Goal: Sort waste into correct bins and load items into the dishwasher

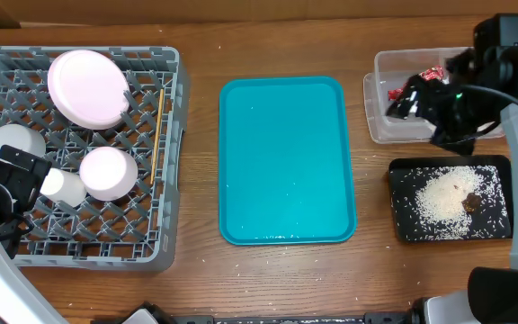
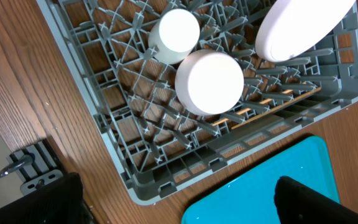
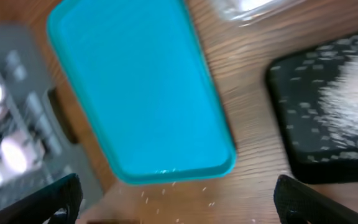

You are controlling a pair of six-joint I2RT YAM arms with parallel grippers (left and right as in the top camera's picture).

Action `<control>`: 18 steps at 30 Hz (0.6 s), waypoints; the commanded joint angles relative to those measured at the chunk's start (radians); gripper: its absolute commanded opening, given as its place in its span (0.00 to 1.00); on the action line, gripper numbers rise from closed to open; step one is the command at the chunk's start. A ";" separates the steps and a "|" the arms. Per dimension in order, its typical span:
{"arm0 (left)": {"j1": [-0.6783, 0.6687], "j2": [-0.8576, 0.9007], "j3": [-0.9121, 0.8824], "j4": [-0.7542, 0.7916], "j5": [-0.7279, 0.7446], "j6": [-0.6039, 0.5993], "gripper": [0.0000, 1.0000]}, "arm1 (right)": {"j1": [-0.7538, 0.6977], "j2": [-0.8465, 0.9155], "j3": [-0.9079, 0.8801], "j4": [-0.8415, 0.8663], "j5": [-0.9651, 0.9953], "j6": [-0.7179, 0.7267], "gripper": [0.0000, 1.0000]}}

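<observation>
Red crinkled wrapper (image 1: 434, 74) lies in the clear plastic rectangular tub (image 1: 385, 126). Loose white rice grains (image 1: 441, 198) and a small brown food scrap (image 1: 471, 202) lie in the shallow black rectangular tray (image 1: 403, 171). Napkin not seen; the right arm hides part of the tub. The large square grey plastic dish rack (image 1: 79, 243) carries the large pale pink round plate (image 1: 88, 87), smaller white round dish (image 1: 12, 142), pale round bowl (image 1: 108, 173), small white cup (image 1: 61, 185) and thin wooden chopsticks (image 1: 157, 135). The teal serving tray (image 1: 286, 162) sits between rack and bins.

Left wrist: left jaws spread wide, holding nothing, fingers (image 2: 42, 199) near the rack's corner.

Right wrist (blurred): right jaws spread, holding nothing. A few stray grains (image 3: 163, 191) lie on the wooden tabletop (image 3: 253, 155) just off the teal tray.

Risks: the stray grains may be missed, being tiny. The left jaws are high above the cup and clear of it.
</observation>
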 commanded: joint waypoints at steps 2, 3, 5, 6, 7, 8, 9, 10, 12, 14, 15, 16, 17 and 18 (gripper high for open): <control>0.005 -0.001 0.013 0.001 -0.011 -0.013 1.00 | 0.051 -0.038 0.000 0.001 -0.100 -0.084 1.00; 0.005 -0.001 0.013 0.001 -0.011 -0.013 1.00 | 0.058 -0.064 0.000 -0.009 -0.091 -0.084 1.00; 0.005 -0.001 0.013 0.001 -0.011 -0.013 1.00 | 0.062 -0.111 0.000 -0.045 -0.052 -0.084 1.00; 0.005 -0.001 0.013 0.001 -0.011 -0.013 1.00 | 0.062 -0.138 0.000 -0.071 -0.018 -0.084 1.00; 0.005 -0.001 0.013 0.001 -0.011 -0.013 1.00 | 0.062 -0.167 -0.001 -0.085 0.018 -0.084 1.00; 0.005 -0.001 0.013 0.001 -0.011 -0.013 1.00 | 0.064 -0.202 -0.008 -0.085 0.047 -0.084 1.00; 0.005 -0.001 0.013 0.001 -0.011 -0.013 1.00 | 0.068 -0.249 -0.021 -0.084 0.060 -0.085 1.00; 0.005 -0.001 0.013 0.001 -0.011 -0.013 1.00 | 0.072 -0.286 -0.031 -0.085 0.060 -0.093 1.00; 0.005 -0.001 0.013 0.001 -0.011 -0.013 1.00 | 0.091 -0.371 -0.059 -0.085 0.060 -0.100 1.00; 0.005 -0.001 0.013 0.001 -0.011 -0.013 1.00 | 0.114 -0.457 -0.094 -0.085 0.057 -0.098 1.00; 0.005 -0.001 0.013 0.001 -0.011 -0.013 1.00 | 0.122 -0.497 -0.111 -0.083 0.057 -0.090 1.00; 0.005 -0.001 0.013 0.001 -0.011 -0.013 1.00 | 0.124 -0.536 -0.128 -0.076 0.057 -0.087 1.00; 0.005 -0.001 0.013 0.001 -0.011 -0.013 1.00 | 0.123 -0.568 -0.142 -0.068 0.058 -0.088 1.00; 0.005 -0.001 0.013 0.001 -0.011 -0.013 1.00 | 0.123 -0.600 -0.153 -0.061 0.058 -0.088 1.00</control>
